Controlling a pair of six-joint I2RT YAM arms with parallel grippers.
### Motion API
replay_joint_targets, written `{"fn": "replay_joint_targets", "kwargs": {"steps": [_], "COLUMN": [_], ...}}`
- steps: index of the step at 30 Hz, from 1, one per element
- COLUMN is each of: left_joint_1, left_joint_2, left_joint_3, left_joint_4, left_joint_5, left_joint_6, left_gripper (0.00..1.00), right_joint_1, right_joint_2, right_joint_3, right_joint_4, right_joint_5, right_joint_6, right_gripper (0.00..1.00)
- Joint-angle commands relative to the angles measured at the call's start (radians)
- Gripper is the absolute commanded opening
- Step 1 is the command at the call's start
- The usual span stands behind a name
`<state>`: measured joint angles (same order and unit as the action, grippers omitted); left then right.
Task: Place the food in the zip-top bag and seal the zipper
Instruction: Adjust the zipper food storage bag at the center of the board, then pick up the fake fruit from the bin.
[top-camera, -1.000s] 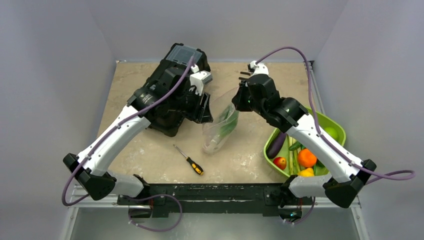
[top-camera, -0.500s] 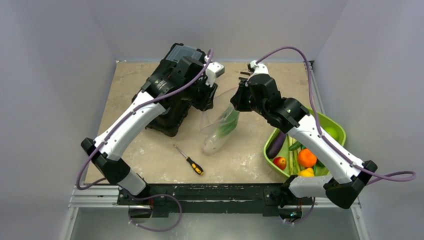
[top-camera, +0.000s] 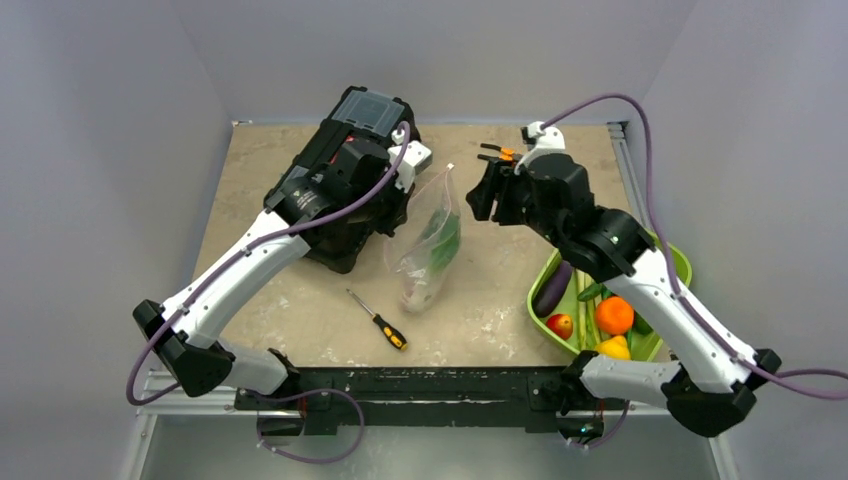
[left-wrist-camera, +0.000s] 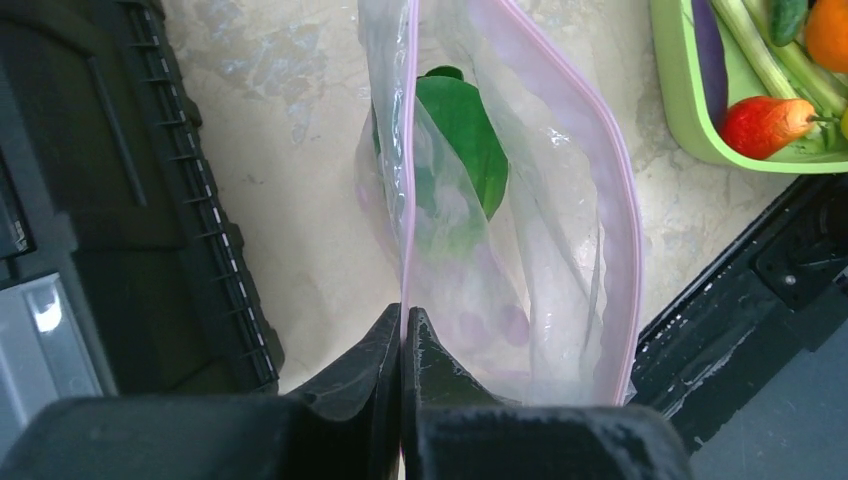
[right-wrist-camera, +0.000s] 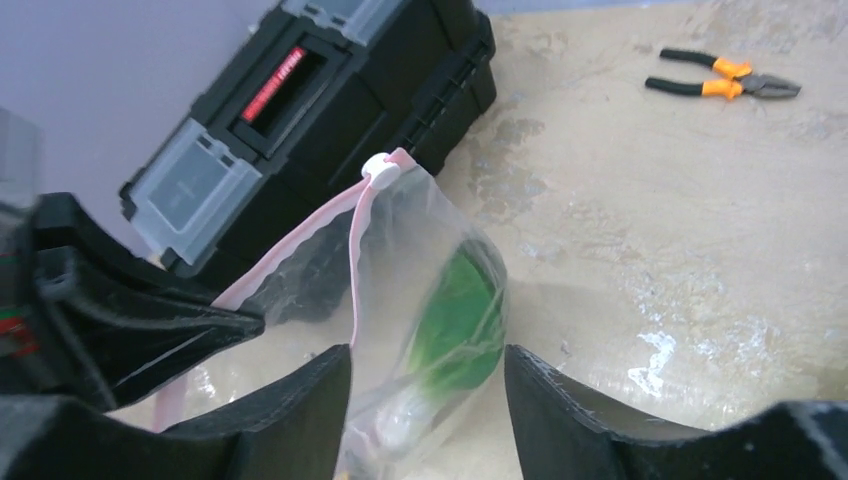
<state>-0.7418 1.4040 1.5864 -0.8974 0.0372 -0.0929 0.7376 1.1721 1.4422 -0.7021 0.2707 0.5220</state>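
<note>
The clear zip-top bag (top-camera: 425, 245) hangs upright at mid-table with its mouth open. Its pink zipper (left-wrist-camera: 409, 150) runs up from my left gripper (left-wrist-camera: 403, 315), which is shut on the left lip of the mouth. A white slider (right-wrist-camera: 380, 170) sits at the zipper's far end. Inside the bag lies a white-stemmed leafy green (right-wrist-camera: 455, 310). My right gripper (right-wrist-camera: 428, 355) stands open just right of the bag, holding nothing. More food lies in the lime-green bowl (top-camera: 672, 258): an orange (top-camera: 613, 315), a red fruit (top-camera: 560, 325), a purple eggplant (top-camera: 553, 288).
A black toolbox (top-camera: 340, 150) stands at the back left, close behind the left arm. A screwdriver (top-camera: 378, 320) lies in front of the bag. Pliers (right-wrist-camera: 720, 82) lie on the table at the back.
The left gripper has closed on the bag's lip. The right gripper has opened and let go of the bag. The bag's mouth has shifted left.
</note>
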Motion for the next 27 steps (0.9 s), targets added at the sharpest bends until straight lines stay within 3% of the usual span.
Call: {"fn": "replay_joint_targets", "kwargs": {"steps": [1,3,7,10,18,22,27], "left_joint_1": [0.001,0.0,0.0,0.001,0.001,0.0,-0.003], "left_joint_2": [-0.06,-0.064,-0.059,-0.068,-0.07,-0.069,-0.069], "left_joint_3": [-0.045,-0.051,-0.042,-0.05,-0.06,-0.059,-0.069], "left_joint_4": [0.1,0.106,0.092,0.099,0.106,0.101,0.107], "left_joint_5": [-0.085,-0.084,-0.1,-0.112,-0.114,-0.12,-0.114], "left_joint_6": [-0.014,-0.017,-0.02,-0.018,-0.016,-0.015,-0.019], "left_gripper": [0.0,0.0,0.0,0.0,0.0,0.0,0.0], "right_joint_1": [-0.001,-0.002,-0.005,-0.027,-0.319,-0.338,-0.338], "right_joint_2": [-0.131,-0.189,-0.263,-0.289,-0.202,-0.274,-0.321], "right_joint_3": [0.004,-0.041,-0.189,-0.329,-0.501,-0.556,-0.524], "right_joint_4": [0.033,0.042,0.035,0.062,-0.008,-0.063,-0.392], "right_joint_5": [0.075,0.149,0.442,0.525,0.395,0.276,0.232], "right_joint_6": [-0.028,-0.029,0.025,0.093,0.268,0.329,0.556], "right_gripper": [0.59,0.62,0.65,0.64,0.62,0.61,0.61]}}
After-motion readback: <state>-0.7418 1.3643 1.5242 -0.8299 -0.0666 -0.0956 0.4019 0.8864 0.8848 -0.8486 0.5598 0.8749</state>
